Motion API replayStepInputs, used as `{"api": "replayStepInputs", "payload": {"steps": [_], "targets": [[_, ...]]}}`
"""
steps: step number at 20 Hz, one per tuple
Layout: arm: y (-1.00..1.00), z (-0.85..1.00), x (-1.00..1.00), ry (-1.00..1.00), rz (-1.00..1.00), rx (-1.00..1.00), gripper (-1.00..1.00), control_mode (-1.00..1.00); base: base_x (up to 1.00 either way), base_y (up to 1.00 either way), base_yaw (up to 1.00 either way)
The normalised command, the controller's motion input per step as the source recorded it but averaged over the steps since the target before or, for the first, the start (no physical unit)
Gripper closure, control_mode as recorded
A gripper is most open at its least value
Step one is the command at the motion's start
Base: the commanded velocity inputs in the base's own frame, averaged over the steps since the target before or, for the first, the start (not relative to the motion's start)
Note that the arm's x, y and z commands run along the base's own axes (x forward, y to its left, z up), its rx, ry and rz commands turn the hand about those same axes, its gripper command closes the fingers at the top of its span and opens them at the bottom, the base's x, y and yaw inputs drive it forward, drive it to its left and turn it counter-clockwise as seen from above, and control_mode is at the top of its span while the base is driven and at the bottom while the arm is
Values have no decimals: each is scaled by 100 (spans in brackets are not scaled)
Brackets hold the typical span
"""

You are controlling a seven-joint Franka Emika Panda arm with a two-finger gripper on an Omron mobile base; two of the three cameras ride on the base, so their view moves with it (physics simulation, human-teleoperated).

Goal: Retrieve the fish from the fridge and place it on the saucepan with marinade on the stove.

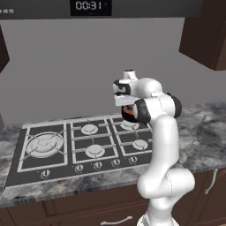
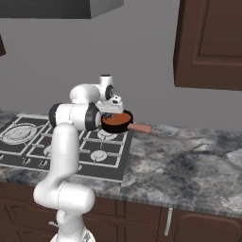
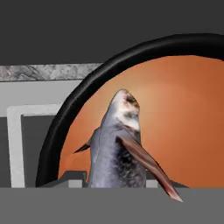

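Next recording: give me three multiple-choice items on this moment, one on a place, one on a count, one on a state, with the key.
1. Where does the saucepan stand?
A. on the back right burner of the stove
B. on the big left burner
C. on the counter beside the stove

2. How many burners does the stove have?
A. three
B. five
C. six

3. How is the fish right now?
A. lying flat in the marinade
B. on the counter
C. close before the hand camera, head over the orange marinade

Key:
1 A: the right base view shows the pan at the stove's far right corner.
2 B: the left base view shows one large and four smaller burners.
3 C: the hand view shows it over the pan.
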Motion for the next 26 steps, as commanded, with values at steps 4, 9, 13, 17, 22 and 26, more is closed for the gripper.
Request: {"api": "replayStepInputs", "payload": {"steps": [4,9,13,17,22,26], "targets": [[0,0,-23,0,-8,2,100,-100,0,0,0],[0,0,-13,0,-13,5,100,-100,0,0,0],[-1,-1,-10,-2,-17,3,100,-100,0,0,0],[0,0,0,0,-2,0,-100,-100,0,0,0],[-12,0,14,0,0,0,-100,-100,0,0,0],[-19,2,21,0,0,0,-100,-100,0,0,0]]}}
